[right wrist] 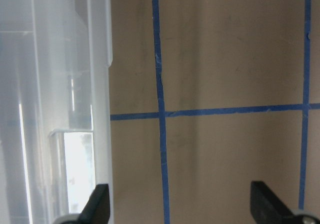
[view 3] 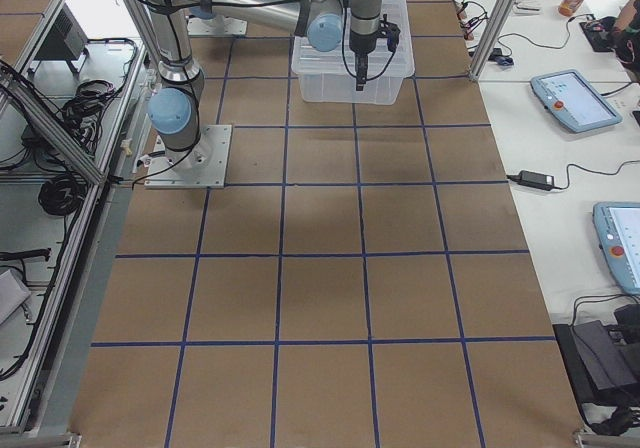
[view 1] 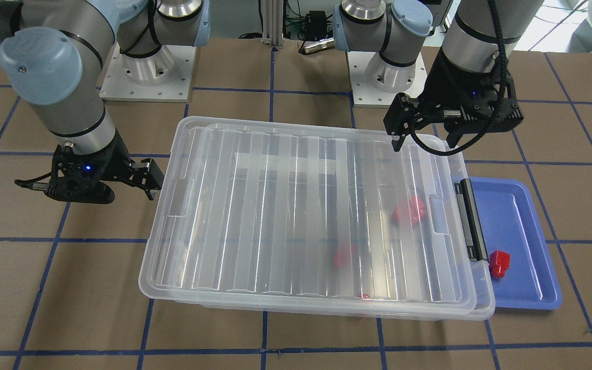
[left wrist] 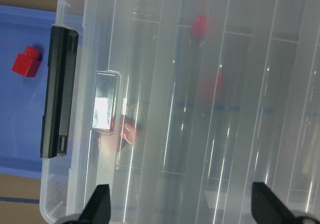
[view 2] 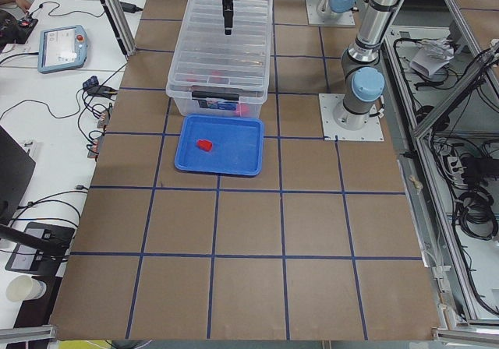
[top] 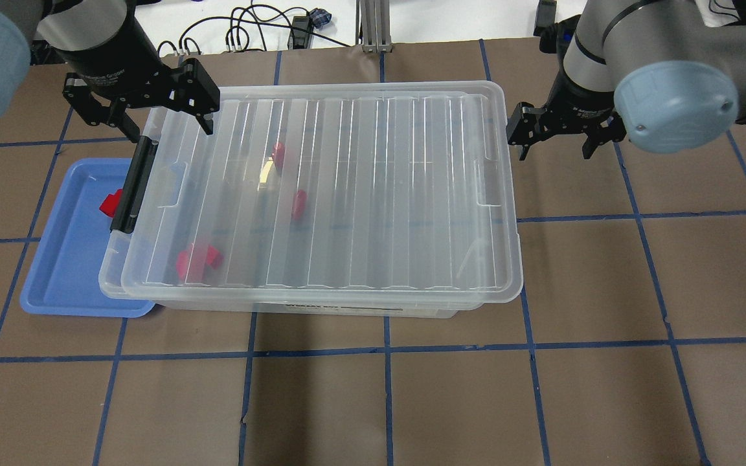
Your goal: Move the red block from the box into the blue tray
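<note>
With left pincer (top: 170,131) and right pincer (top: 554,154) gaping empty at the closed box's (top: 347,309) ends and a red block (top: 109,204) lying in the blue tray (top: 56,278), I risk ramming the lid (top: 360,194).

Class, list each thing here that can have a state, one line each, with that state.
Large clear plastic storage bin: ribbed lid on.
Shallow blue plastic tray: holds one block.
Small glossy red plastic block: loose in the tray.
Three more red blocks: inside the bin, under the lid.
Left end effector: open, empty, over the bin's latch end.
Right end effector: open, empty, off the bin's other end.
</note>
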